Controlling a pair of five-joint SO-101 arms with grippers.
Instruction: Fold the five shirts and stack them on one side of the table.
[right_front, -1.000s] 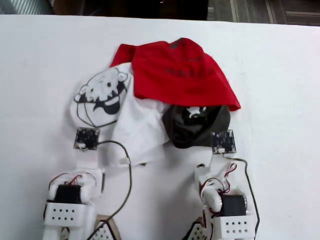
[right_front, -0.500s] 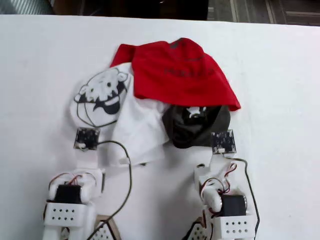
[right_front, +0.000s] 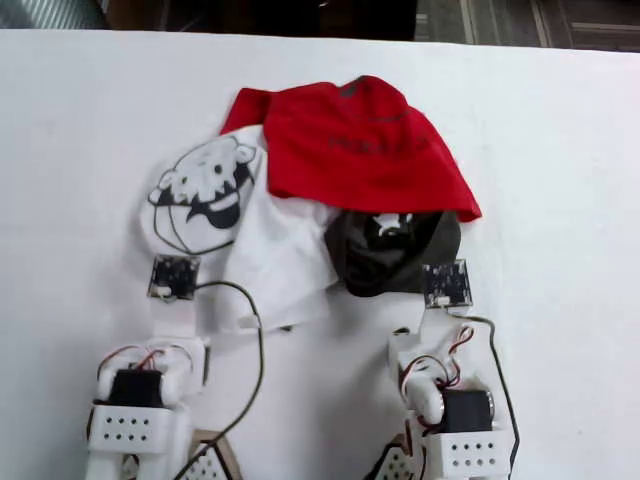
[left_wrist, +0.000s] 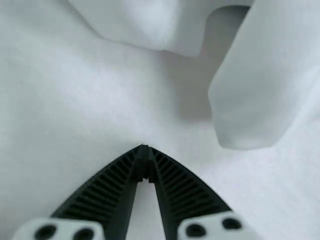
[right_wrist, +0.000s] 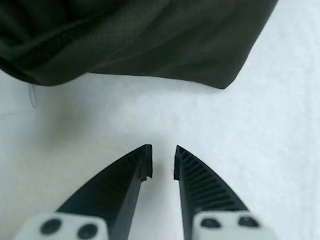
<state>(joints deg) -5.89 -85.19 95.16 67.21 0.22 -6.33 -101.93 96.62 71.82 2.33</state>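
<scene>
A heap of shirts lies mid-table. The red shirt (right_front: 350, 145) is on top at the back. A white shirt (right_front: 205, 195) with a black face print spreads to the left, and a black shirt (right_front: 390, 250) pokes out at the front right. My left gripper (left_wrist: 144, 151) is shut with nothing in it, just short of the white shirt's folds (left_wrist: 252, 85). My right gripper (right_wrist: 162, 156) is open by a narrow gap with nothing between its fingers. It hovers over bare table just short of the black shirt's hem (right_wrist: 135, 40).
The white table (right_front: 560, 150) has free room to the left, right and back of the heap. The left arm (right_front: 172, 278) and right arm (right_front: 446, 285) stand at the front edge, and a dark cable (right_front: 258, 350) loops between them.
</scene>
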